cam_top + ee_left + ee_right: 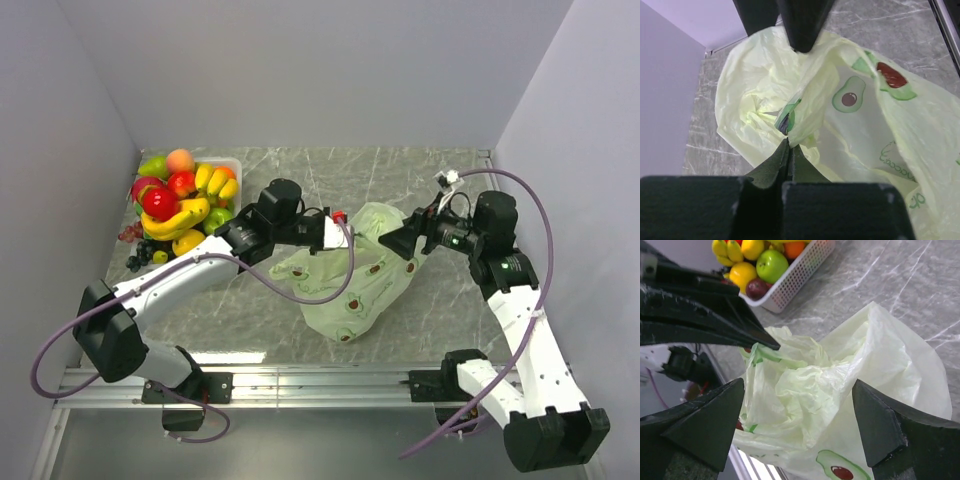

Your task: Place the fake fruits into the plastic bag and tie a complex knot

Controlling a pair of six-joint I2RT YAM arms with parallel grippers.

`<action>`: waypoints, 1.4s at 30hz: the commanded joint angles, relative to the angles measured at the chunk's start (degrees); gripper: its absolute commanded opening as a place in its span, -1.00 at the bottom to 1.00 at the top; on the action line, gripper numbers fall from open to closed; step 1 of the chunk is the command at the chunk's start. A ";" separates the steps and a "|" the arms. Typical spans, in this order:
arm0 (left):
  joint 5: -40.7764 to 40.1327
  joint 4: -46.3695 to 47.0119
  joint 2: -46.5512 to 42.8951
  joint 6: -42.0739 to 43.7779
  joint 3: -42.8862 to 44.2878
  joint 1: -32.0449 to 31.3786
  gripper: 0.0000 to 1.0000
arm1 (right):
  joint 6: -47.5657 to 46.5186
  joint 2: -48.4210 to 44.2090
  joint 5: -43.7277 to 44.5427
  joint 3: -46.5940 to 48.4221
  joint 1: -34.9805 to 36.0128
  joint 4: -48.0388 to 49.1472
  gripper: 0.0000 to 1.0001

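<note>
At plastic bag (365, 285) mouth | left fingers (788, 156) clenched on rim, arm outstretched | right fingers (392, 243) spread wide

The left arm (180, 275) covers the near corner of the fruit basket (235, 162). Crumpled folds hide the inside of the bag (365, 290), which the left wrist view cuts off at right; whether anything lies inside cannot be told.

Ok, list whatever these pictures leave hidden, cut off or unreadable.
- All views: the crumpled folds of the bag hide what it holds.
- Left wrist view: the lettering on the bag is too creased to read.
- Right wrist view: the top edge cuts off most of the tray.
- Top view: the lower fruits are buried under the pile.
</note>
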 commanded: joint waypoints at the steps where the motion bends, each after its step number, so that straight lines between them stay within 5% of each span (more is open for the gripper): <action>1: -0.13 -0.83 0.83 1.01 3.51 -0.25 -0.99 | -8.07 -0.39 7.76 1.24 2.65 -5.27 0.90; 5: 0.14 -0.66 0.93 0.22 4.13 -0.16 -0.99 | -13.97 -0.14 18.31 1.50 4.32 -5.36 0.92; 10: -0.65 -1.45 0.49 0.04 5.36 -0.34 -0.99 | -19.95 1.98 20.45 5.18 1.08 -8.87 0.95; 17: -1.79 -2.77 0.49 0.92 5.71 -1.13 -0.99 | -13.64 -0.29 -0.02 7.93 -4.03 -6.61 0.99; 31: -7.42 -4.00 3.74 -2.24 11.07 -2.80 -0.99 | -15.56 3.47 20.78 1.33 15.13 -0.88 0.98; 35: -9.70 -2.60 3.39 -5.13 11.51 -3.06 -0.99 | -15.12 7.50 27.03 1.15 15.22 -1.49 0.69; 38: -11.72 -2.07 2.86 -7.24 11.86 -3.24 -0.99 | -14.42 8.92 27.92 0.80 15.22 -1.32 0.21; 42: -10.85 -5.30 0.67 -9.53 12.39 -3.24 -0.98 | -15.56 8.49 25.29 0.71 15.22 1.75 -1.00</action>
